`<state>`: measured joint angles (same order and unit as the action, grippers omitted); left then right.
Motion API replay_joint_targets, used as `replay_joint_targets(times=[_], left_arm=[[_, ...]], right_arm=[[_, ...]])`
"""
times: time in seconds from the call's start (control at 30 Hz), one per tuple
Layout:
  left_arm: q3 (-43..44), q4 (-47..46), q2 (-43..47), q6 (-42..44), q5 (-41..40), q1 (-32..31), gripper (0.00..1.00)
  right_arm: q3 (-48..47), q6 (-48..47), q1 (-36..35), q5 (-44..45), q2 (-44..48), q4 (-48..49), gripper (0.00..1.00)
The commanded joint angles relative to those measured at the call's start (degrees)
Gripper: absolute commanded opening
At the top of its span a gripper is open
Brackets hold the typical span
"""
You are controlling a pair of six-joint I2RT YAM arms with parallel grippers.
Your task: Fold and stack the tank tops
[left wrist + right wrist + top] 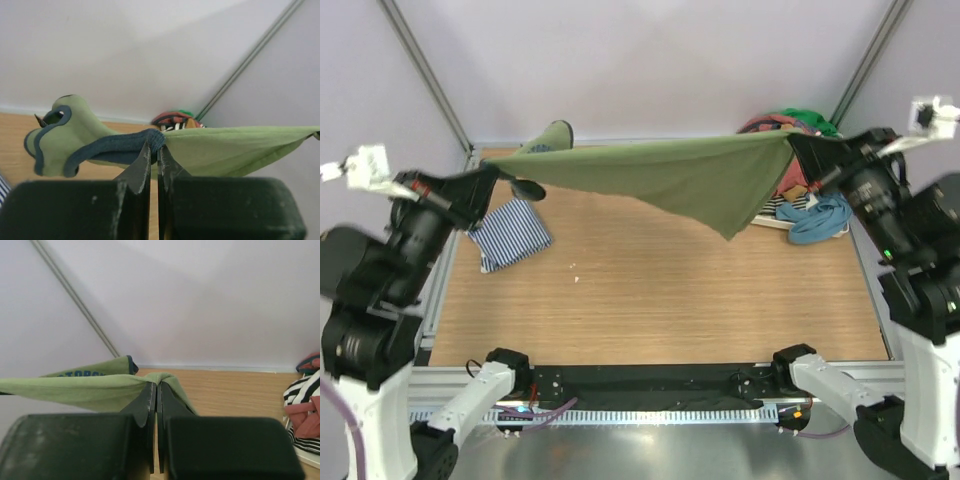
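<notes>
The olive green tank top [690, 180] is hanging in the air, stretched between the two grippers and sagging to a point below and nearer the right fingers. The left gripper [492, 178] is pinching the navy-trimmed shoulder end, its fingers pressed together on the trim, with loose cloth flopping out beyond the fingertips. The right gripper [795, 143] is clamping the opposite end, its fingers closed on a gathered fold of green cloth.

Below and just beside the left fingers, the striped tank top [512, 233] is lying on the table [650, 310] as a compact rectangle, so it looks already folded. By that reading less than half the job is standing done. The olive top is not yet laid flat, folded or set on the striped one.

Behind and below the right fingers, a pile of other clothes [802, 200] is sitting at the table's far corner.
</notes>
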<state>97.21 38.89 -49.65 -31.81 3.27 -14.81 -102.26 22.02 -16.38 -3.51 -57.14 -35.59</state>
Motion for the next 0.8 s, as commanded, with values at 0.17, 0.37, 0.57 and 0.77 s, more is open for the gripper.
replay_joint_targets(times=[0.17, 0.37, 0.57, 0.77], left_arm=[[-6.77, -6.73, 15.18, 0.44, 4.82, 0.39, 0.0], [-4.75, -4.18, 15.81, 0.08, 5.0, 0.39, 0.0], [-6.94, -4.35, 11.51, 0.08, 1.75, 0.39, 0.0], [-17.82, -6.01, 2.72, -2.28, -2.74, 0.39, 0.0]], right_arm=[[8.56, 2.41, 0.12, -10.11, 14.51, 6.94, 0.01], [8.48, 2.68, 0.21, -11.35, 16.8, 4.66, 0.01], [5.14, 1.18, 0.12, -3.29, 10.84, -1.39, 0.01], [16.81, 1.79, 0.12, 6.49, -0.41, 0.16, 0.01]])
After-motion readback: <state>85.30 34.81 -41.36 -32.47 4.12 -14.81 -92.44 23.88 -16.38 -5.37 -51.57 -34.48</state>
